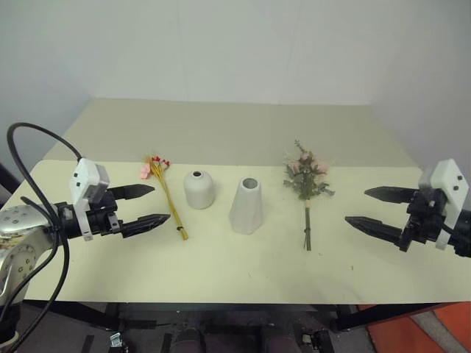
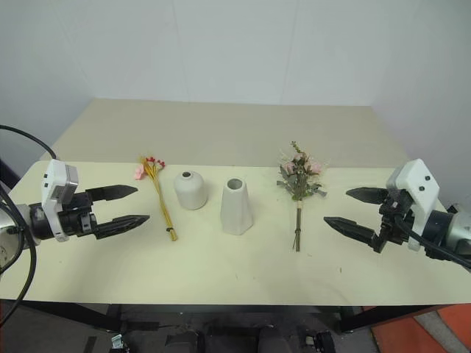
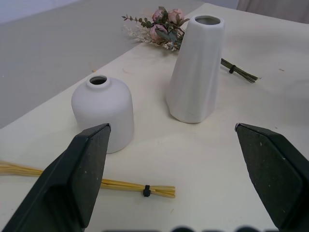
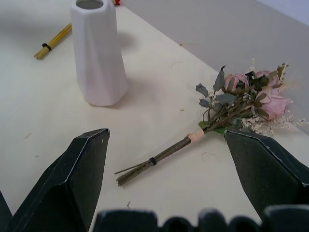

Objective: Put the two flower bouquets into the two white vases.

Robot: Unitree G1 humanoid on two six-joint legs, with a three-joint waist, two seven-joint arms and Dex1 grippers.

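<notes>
Two white vases stand mid-table: a short round one (image 1: 199,189) and a taller faceted cone (image 1: 247,206) to its right. The slim bouquet with yellow stems (image 1: 168,197) lies flat left of the round vase. The bushy pink-rose bouquet (image 1: 306,180) lies flat right of the cone vase, stems toward me. My left gripper (image 1: 152,205) hovers open just left of the yellow stems, empty. My right gripper (image 1: 360,207) hovers open to the right of the rose bouquet's stems, empty. The wrist views show the round vase (image 3: 103,112), the cone vase (image 4: 98,51) and the rose bouquet (image 4: 227,108).
The cream table (image 1: 235,276) has a seam across it behind the vases, with a second tabletop (image 1: 235,125) beyond reaching a white wall. The table's front edge runs well below my grippers in view. Black cables loop off my left arm.
</notes>
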